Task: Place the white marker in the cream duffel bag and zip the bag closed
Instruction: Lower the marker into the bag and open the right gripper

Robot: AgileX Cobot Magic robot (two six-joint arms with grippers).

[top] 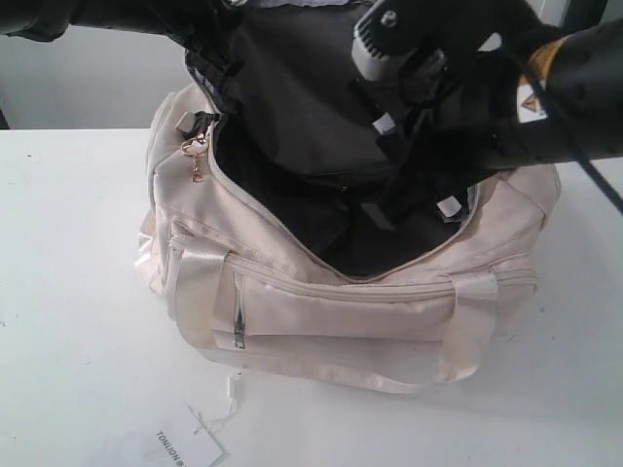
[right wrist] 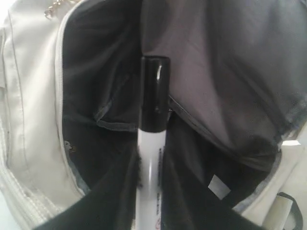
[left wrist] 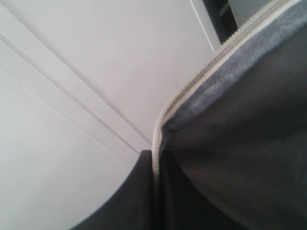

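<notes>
The cream duffel bag [top: 321, 302] stands on the white table with its curved top unzipped and its black lining [right wrist: 91, 86] showing. My right gripper [right wrist: 150, 191] is shut on the white marker [right wrist: 149, 163], whose black cap [right wrist: 154, 96] points down into the bag's opening. In the exterior view the right gripper [top: 414, 170] hangs above the mouth of the bag, and the marker is hidden there. My left gripper [left wrist: 155, 165] is shut on the bag's zipper edge [left wrist: 192, 86] and holds the top flap [top: 292, 88] lifted.
A gold zipper pull [top: 196, 158] hangs at the bag's left end. A white paper hang tag [top: 188, 449] on a string lies on the table [top: 68, 321] in front of the bag. Shiny strap handles [top: 200, 282] drape over the front pocket.
</notes>
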